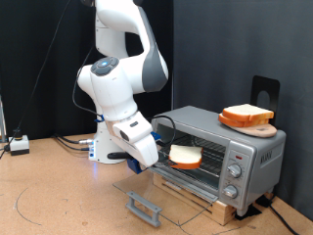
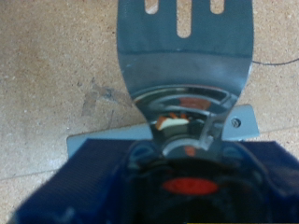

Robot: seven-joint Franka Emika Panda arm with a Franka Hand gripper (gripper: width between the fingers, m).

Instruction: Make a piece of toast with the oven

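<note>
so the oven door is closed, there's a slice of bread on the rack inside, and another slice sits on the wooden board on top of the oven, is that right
Not quite. In the exterior view the oven has its glass door folded down open, not closed. The piece of toast is on the spatula at the oven's open front, not on the rack, and another slice sits on the round wooden board on top. The claw is at the opening.

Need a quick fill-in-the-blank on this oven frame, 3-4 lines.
The oven door is ___.
The piece of toast lies ___ the oven.
A second slice rests on a wooden board ___ the oven.
The tool is beside the toast, on the exterior view's ___.
Missing: open; at the open front of; on top of; left.
</note>
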